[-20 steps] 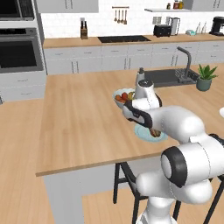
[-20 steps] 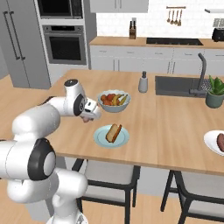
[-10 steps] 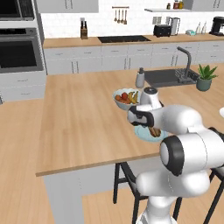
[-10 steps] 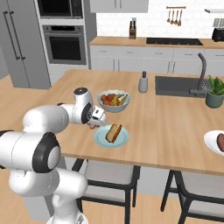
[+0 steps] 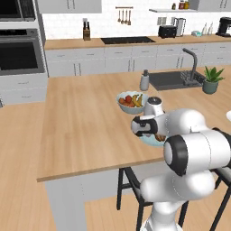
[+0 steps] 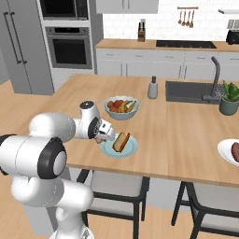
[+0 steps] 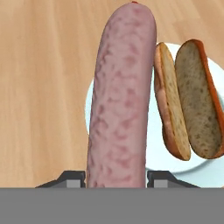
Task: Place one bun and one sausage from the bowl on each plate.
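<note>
My gripper (image 7: 116,177) is shut on the pale pink sausage (image 7: 120,96), which sticks out lengthwise past the fingers. It hangs over the left part of the pale teal plate (image 7: 153,153). A split golden-brown bun (image 7: 188,100) lies on that plate, just right of the sausage. From the right base view, the gripper (image 6: 100,139) is at the left rim of the plate (image 6: 108,148) with the bun (image 6: 122,141) on it. From the left base view, the gripper (image 5: 140,128) sits above the plate (image 5: 149,140). A white plate (image 6: 225,151) at the far right carries a reddish-brown sausage (image 6: 235,150). The bowl is behind the teal plate.
A pale bowl of coloured fruit (image 6: 121,107) stands just behind the teal plate, with a grey shaker (image 6: 152,87) further back. The sink (image 6: 191,91) with its tap and a potted plant (image 6: 229,98) lie to the right. The counter's front edge runs close below the plate.
The arm has folded back and brought the gripper with the pink sausage nearer and lower, to the teal plate's left rim. The bun and plate have not moved.
</note>
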